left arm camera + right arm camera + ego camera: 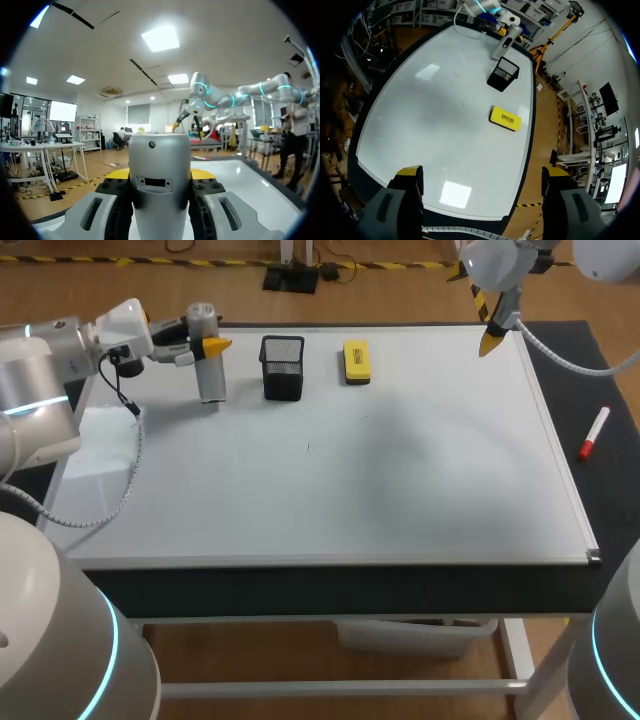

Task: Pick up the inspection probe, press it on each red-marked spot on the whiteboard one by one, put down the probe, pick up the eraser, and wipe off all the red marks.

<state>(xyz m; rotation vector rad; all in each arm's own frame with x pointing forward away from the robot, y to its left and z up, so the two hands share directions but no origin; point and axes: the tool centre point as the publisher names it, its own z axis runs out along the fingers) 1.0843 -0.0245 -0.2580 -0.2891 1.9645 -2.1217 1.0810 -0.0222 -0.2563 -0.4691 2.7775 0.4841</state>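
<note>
Left jaws clamp the probe (207,365) upright near the cup (283,367); right jaws gape empty. Eraser (357,360) lies untouched on the whiteboard (420,490). Probe in hand; pressing and wiping remain, though no red marks show.

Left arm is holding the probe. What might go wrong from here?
1. The grey cylindrical probe, clamped in the left jaws, is close beside the black mesh cup. Swinging it toward the middle may tip the cup.
2. I see no red marks on the white whiteboard, so the press targets are unclear.
</note>
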